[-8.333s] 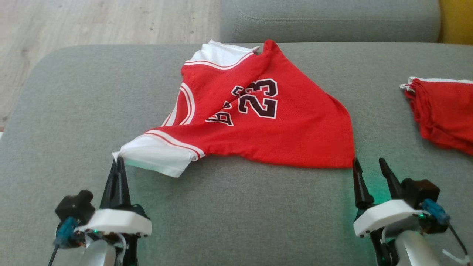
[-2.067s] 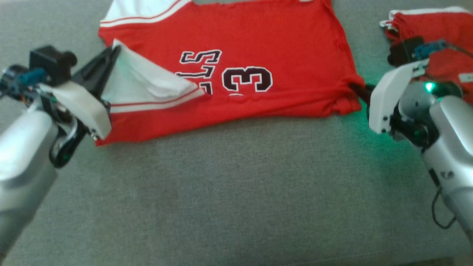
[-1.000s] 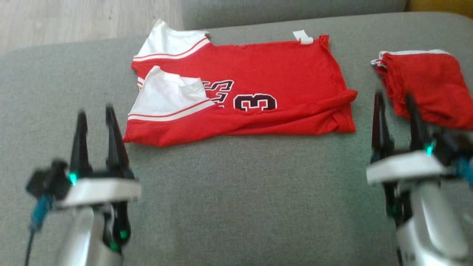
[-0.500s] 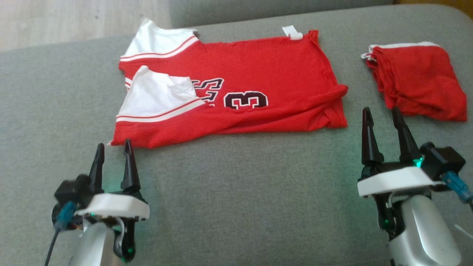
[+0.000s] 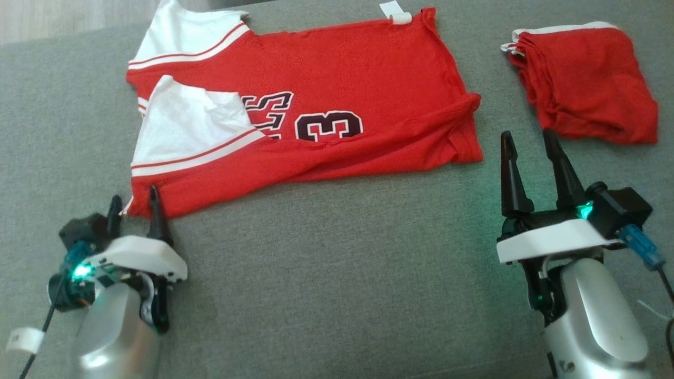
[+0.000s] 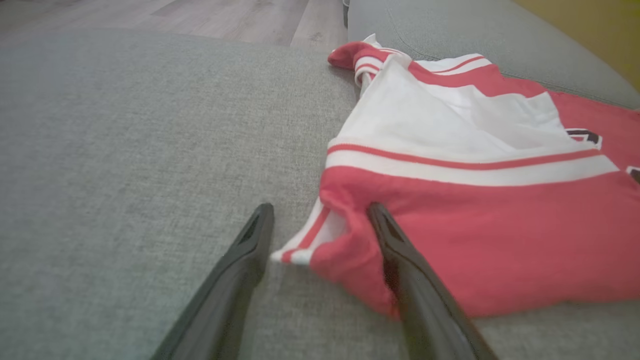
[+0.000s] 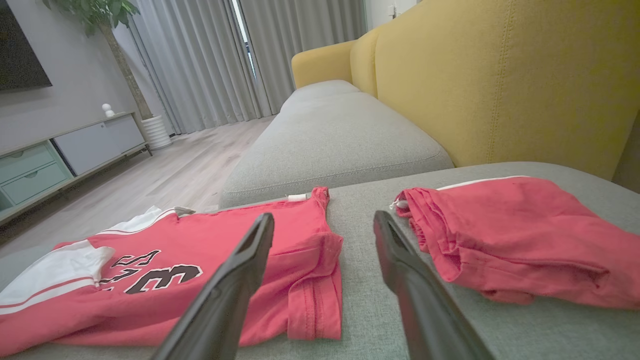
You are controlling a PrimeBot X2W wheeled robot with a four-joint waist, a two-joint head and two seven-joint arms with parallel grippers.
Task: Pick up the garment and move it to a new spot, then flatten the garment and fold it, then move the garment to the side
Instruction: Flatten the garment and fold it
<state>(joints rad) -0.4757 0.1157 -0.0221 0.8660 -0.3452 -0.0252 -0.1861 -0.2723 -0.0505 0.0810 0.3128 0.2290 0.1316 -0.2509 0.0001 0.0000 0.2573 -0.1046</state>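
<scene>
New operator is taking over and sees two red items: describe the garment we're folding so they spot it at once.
On the grey sofa seat, take the larger red garment lying left of centre, its near corner at the left hand. Unlike the red bundle to its right, it has white sleeves and dark lettering.

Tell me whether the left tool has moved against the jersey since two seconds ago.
Yes. The left tool has moved further over the near left corner of the jersey.
</scene>
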